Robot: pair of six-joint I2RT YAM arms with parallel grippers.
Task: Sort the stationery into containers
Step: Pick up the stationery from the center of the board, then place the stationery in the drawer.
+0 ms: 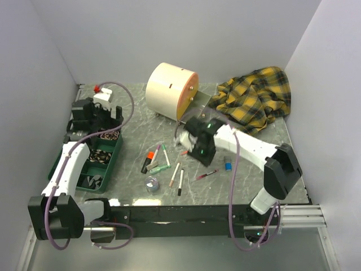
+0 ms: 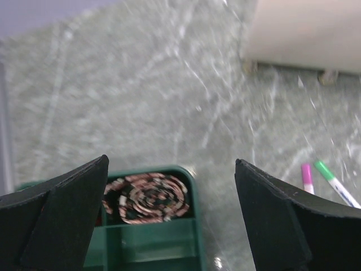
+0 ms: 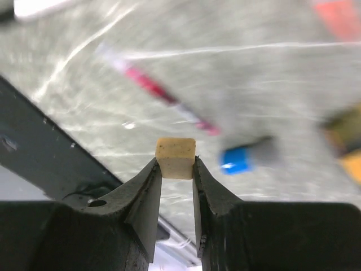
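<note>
The table [image 1: 135, 107] looks like grey stone, smooth and shiny. The cloth [image 1: 256, 96] looks soft and woven. The cabinet [image 1: 166, 90] is smooth and matt. The tray [image 2: 196, 226] is shiny green plastic. The block [image 3: 175, 158] is dull and a bit rough. The fingers [image 3: 144, 197] are matt black plastic.

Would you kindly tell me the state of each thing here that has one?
Right tool: shut on tan block.
Left tool: open, empty.
Cabinet drawer: appears pulled out.
Orange-capped marker: capped, lying flat.
Plaid cloth: crumpled.
</note>
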